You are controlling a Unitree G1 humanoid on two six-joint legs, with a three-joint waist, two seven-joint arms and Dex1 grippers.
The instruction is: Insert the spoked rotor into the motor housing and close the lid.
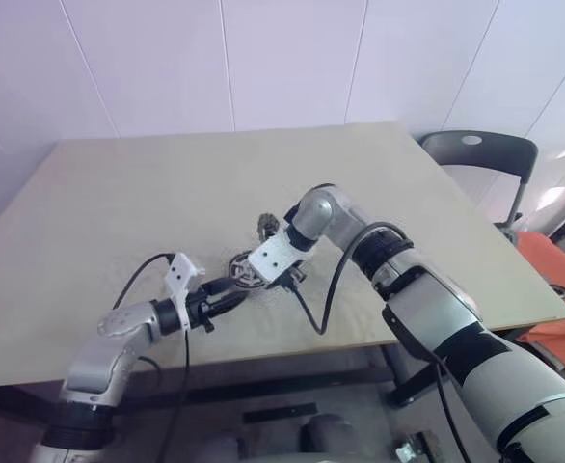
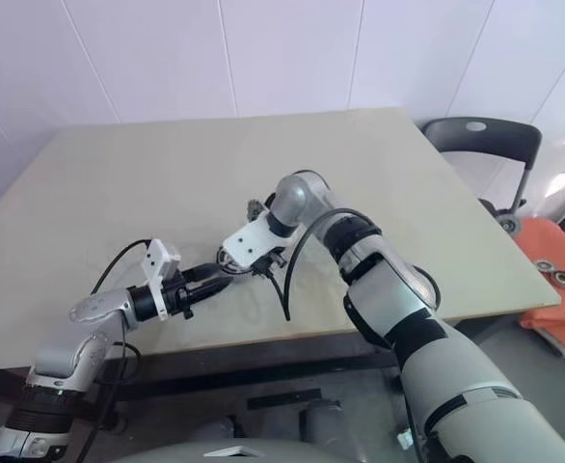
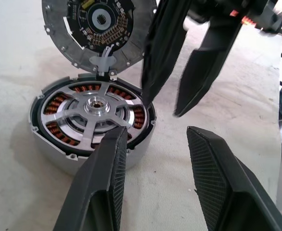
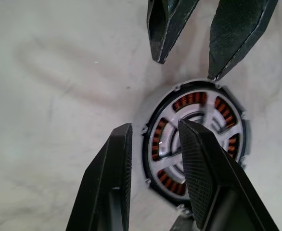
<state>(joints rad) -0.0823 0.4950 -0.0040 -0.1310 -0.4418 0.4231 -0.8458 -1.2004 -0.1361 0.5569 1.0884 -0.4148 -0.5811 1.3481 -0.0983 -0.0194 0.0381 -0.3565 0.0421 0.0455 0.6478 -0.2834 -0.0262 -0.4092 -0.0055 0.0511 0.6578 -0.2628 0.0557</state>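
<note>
Left gripper (image 3: 153, 180) low over the table (image 1: 119, 193), fingers apart, empty, tips just beside the motor housing (image 3: 59, 154). Spoked rotor (image 3: 95, 110) seated inside the housing, copper windings visible between spokes. Lid (image 3: 100, 29) propped upright behind the housing. Right gripper (image 4: 153, 168) pointing down over the housing, fingers apart, holding nothing.

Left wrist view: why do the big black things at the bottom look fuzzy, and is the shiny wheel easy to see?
In the left wrist view the left gripper's black fingers sit close to the camera and look soft, while the silvery spoked rotor inside the round copper-wound motor housing is sharp and glints. In the right wrist view soft grey shadows lie on the pale table.
</note>
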